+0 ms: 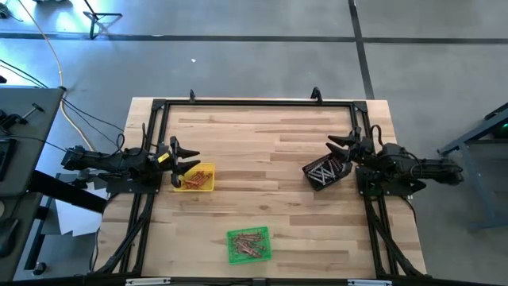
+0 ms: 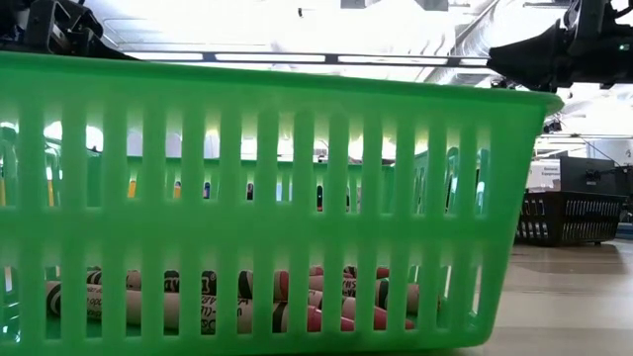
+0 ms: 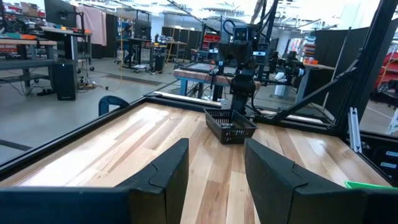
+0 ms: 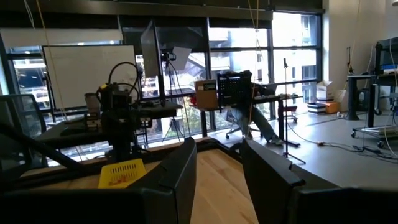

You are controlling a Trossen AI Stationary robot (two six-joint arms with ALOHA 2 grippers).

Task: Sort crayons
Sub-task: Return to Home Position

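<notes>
Reddish-orange crayons [image 1: 195,181] lie in a yellow tray [image 1: 208,168] at the table's left. Brownish crayons [image 1: 248,242] lie in a green tray [image 1: 235,254] near the front edge; the low view shows them [image 2: 247,302] through that tray's slotted wall [image 2: 277,198]. Pale crayons [image 1: 321,170] lie in a black tray [image 1: 311,181] at the right. My left gripper [image 1: 194,159] hovers open and level just beside the yellow tray. My right gripper [image 1: 335,151] hovers open at the black tray's far edge. Both hold nothing.
A black metal frame [image 1: 254,102] runs along the table's left, far and right edges. Bare wood [image 1: 262,159] lies between the three trays. From the left wrist, the black tray [image 3: 230,124] sits ahead with the right arm [image 3: 242,56] behind it.
</notes>
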